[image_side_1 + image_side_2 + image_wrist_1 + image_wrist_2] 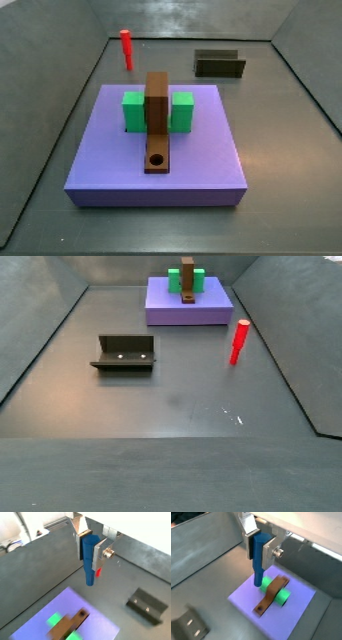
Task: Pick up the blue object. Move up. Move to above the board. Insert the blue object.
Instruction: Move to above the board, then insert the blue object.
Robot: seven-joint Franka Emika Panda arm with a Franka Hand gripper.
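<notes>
In both wrist views my gripper is shut on the blue peg, which hangs upright with its lower end free, high above the floor. The brown board lies across the green block on the purple slab; its round hole is near the end facing a side view. In a wrist view the peg's tip hangs above the slab beside the board. The gripper does not show in either side view.
A red peg stands upright on the grey floor beyond the slab. The dark fixture stands on the floor apart from the slab. Grey walls enclose the floor.
</notes>
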